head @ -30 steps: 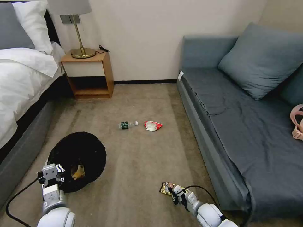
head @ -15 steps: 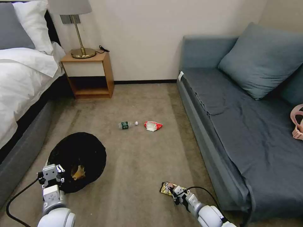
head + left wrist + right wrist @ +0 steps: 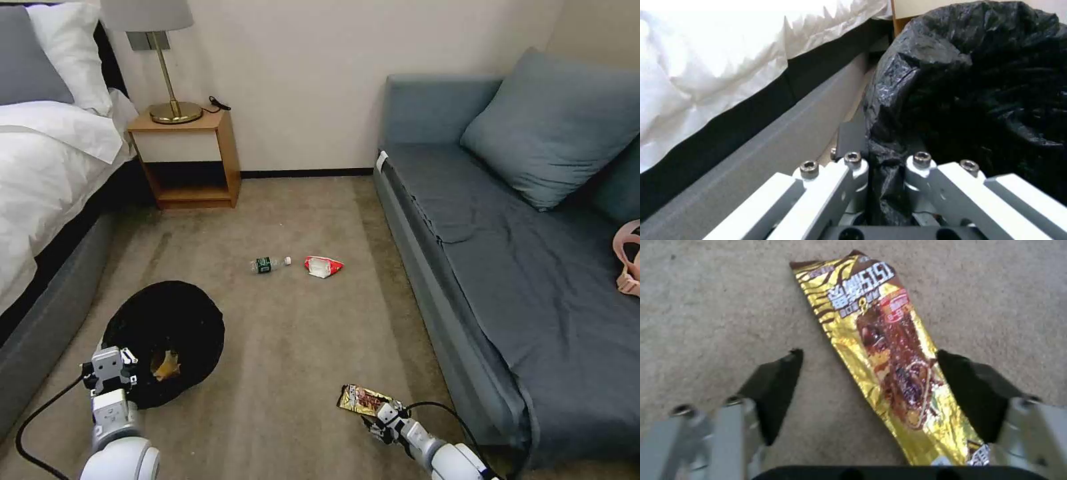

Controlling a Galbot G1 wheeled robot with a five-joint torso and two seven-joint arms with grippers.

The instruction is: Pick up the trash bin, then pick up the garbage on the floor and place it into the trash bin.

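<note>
Right wrist view: right gripper (image 3: 869, 373) is wide open, dark fingertips (image 3: 782, 380) spread on either side of the gold-brown foil snack wrapper (image 3: 889, 363). Wrapper lies flat on the beige carpet (image 3: 706, 306), running lengthwise between the fingers; one fingertip looks just beside its edge, contact cannot be told. Nothing gripped.

Head view: right gripper (image 3: 385, 421) sits at the near end of the wrapper (image 3: 360, 399), which lies close to the front corner of the grey-blue fabric sofa (image 3: 520, 267).

Left gripper (image 3: 882, 173) is closed on a fold of wrinkly black plastic at the rim of the round black-bagged trash bin (image 3: 973, 83). In head view the left gripper (image 3: 110, 370) is at the bin's near rim; the trash bin (image 3: 167, 333) sits left of the sofa, well apart from it, near the grey bed base (image 3: 47, 320). A crumpled brown paper piece (image 3: 165, 365) shows inside the bin.

Clear plastic bottle with green label (image 3: 269, 264) and red-white snack bag (image 3: 323, 266) lie side by side on the carpet, apart from each other, between bin and sofa, farther out than the wrapper.
</note>
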